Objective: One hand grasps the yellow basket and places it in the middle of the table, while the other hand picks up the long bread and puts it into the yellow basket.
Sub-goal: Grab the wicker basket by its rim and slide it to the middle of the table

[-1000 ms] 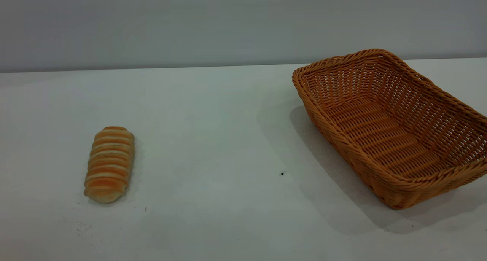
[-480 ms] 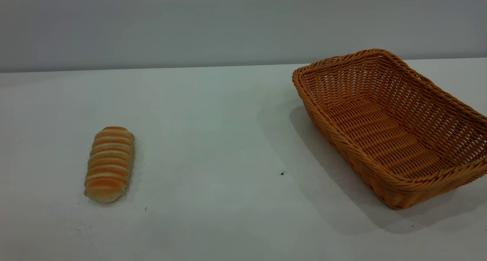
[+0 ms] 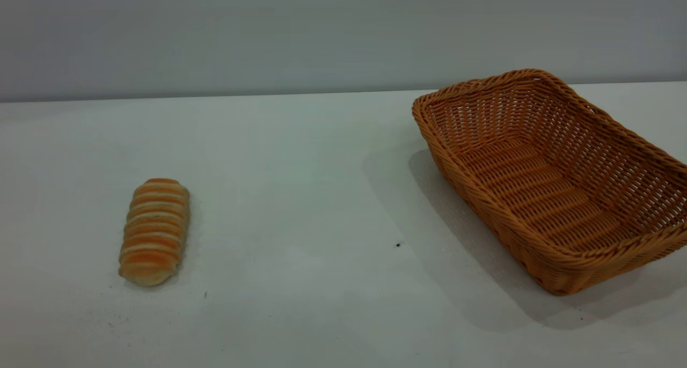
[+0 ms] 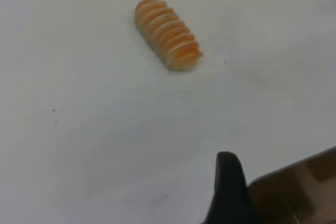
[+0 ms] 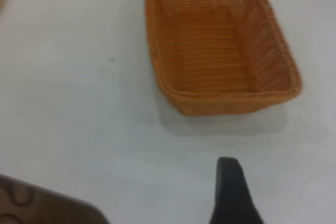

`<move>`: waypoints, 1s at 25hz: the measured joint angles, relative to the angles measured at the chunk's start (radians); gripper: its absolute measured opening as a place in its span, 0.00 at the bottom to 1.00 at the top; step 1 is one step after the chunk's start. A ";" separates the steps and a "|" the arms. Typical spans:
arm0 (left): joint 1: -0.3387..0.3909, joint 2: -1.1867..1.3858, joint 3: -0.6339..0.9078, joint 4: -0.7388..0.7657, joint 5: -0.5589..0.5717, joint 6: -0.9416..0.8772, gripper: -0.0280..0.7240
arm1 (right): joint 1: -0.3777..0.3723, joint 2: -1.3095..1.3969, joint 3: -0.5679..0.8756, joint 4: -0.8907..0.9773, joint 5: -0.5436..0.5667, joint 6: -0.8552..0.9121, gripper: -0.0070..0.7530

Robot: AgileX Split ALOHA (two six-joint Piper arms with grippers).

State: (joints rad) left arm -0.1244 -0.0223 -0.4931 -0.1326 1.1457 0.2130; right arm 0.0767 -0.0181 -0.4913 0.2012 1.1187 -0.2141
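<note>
The long bread (image 3: 154,231), striped orange-brown and cream, lies on the white table (image 3: 300,207) at the left. The yellow basket (image 3: 553,177), a large woven wicker one, stands empty on the table at the right, turned at an angle. Neither gripper shows in the exterior view. In the left wrist view the bread (image 4: 168,34) lies well ahead of my left gripper (image 4: 228,192), apart from it. In the right wrist view the basket (image 5: 220,43) lies ahead of my right gripper (image 5: 231,195), apart from it. Only one black part of each gripper shows.
A grey wall (image 3: 322,35) runs behind the table's far edge. A few tiny dark specks (image 3: 398,244) dot the tabletop between bread and basket. A brown edge (image 4: 299,187) shows beside my left gripper, and another brown edge (image 5: 42,205) in the right wrist view.
</note>
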 joint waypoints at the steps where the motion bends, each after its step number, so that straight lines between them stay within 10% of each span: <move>1: -0.008 0.000 0.000 0.002 0.000 -0.006 0.78 | 0.015 0.000 0.000 0.001 -0.004 0.036 0.69; 10: -0.017 0.167 -0.005 0.100 -0.031 -0.192 0.78 | 0.064 0.167 0.000 -0.014 -0.149 0.313 0.69; 25: -0.017 0.711 -0.011 0.027 -0.518 -0.213 0.78 | 0.064 0.936 0.000 0.126 -0.527 0.381 0.69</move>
State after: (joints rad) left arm -0.1412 0.6891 -0.5043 -0.1058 0.6279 0.0000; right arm 0.1407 0.9178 -0.4913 0.3270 0.5917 0.1668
